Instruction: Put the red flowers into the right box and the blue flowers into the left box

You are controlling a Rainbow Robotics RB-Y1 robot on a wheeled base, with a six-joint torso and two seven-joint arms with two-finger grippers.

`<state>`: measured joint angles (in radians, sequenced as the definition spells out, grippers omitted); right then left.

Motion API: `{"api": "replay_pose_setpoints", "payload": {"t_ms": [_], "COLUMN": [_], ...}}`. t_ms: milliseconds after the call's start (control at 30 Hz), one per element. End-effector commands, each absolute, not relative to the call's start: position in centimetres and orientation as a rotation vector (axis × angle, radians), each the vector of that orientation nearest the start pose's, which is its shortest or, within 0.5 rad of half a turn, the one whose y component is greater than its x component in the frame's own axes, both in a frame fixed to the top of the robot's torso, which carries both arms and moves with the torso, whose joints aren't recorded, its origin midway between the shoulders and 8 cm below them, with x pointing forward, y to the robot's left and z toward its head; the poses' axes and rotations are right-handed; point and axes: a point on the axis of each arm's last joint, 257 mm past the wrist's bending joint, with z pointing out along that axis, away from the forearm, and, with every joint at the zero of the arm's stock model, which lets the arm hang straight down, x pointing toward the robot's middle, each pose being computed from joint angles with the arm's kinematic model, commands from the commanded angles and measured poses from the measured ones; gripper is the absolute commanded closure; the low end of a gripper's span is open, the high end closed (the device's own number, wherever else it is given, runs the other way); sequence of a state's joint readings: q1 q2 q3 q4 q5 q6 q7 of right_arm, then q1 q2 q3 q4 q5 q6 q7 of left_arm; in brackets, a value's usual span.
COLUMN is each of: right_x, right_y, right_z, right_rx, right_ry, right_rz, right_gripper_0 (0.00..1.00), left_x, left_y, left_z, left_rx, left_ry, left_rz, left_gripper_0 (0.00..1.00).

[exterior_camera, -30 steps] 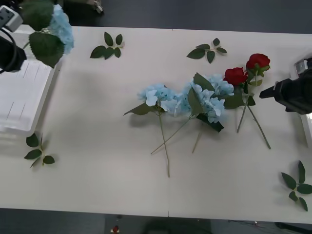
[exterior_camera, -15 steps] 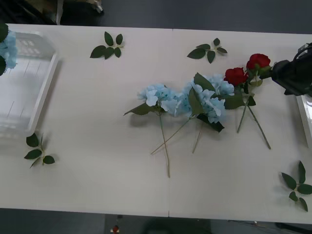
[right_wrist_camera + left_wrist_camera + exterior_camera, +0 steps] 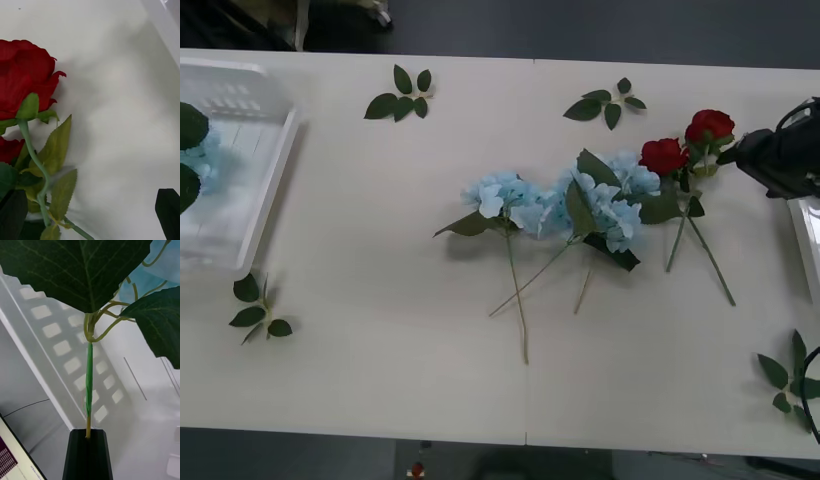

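1. Far left: one of the blue flowers (image 3: 194,160) over the left box (image 3: 265,190), stem (image 3: 89,384) clamped in the left gripper (image 3: 88,435), not yet dropped
2. Middle of worktop (image 3: 380,380): three blue clusters (image 3: 565,205) left, stems trailing toward the near edge
3. Right: two red flowers (image 3: 685,140) untouched, stems likewise; right gripper (image 3: 745,150) beside them, apparently spread, empty; right box (image 3: 808,240) beyond

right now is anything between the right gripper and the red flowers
Nothing visible. The right gripper sits right beside the red flowers, with blue flowers and leaves close on their left; one black finger shows near the green stems.
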<state>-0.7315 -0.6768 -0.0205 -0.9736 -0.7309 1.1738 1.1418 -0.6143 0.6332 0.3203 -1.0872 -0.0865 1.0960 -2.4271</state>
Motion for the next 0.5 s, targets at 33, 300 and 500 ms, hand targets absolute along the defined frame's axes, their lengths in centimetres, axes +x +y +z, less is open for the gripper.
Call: {"api": "replay_pose_setpoints", "payload": {"t_ms": [33, 300, 500], "right_x": [62.0, 62.5, 62.5], "right_y": [-38.5, -37.4, -37.3], "right_z": [-20.3, -20.6, -21.1], "right_rx": [0.72, 0.716, 0.717], "right_ry": [2.366, 2.355, 2.358], "right_rz": [0.353, 0.372, 0.355], "right_gripper_0": [0.0, 0.0, 0.0], "left_x": [55.2, 55.8, 56.8], "left_y": [62.0, 61.0, 58.6], "left_z": [-15.7, -15.9, -17.0], "left_rx": [0.687, 0.694, 0.687], "left_ry": [2.386, 2.375, 2.361], "left_rz": [1.161, 1.113, 0.948], "left_gripper_0": [0.74, 0.0, 0.0]}}
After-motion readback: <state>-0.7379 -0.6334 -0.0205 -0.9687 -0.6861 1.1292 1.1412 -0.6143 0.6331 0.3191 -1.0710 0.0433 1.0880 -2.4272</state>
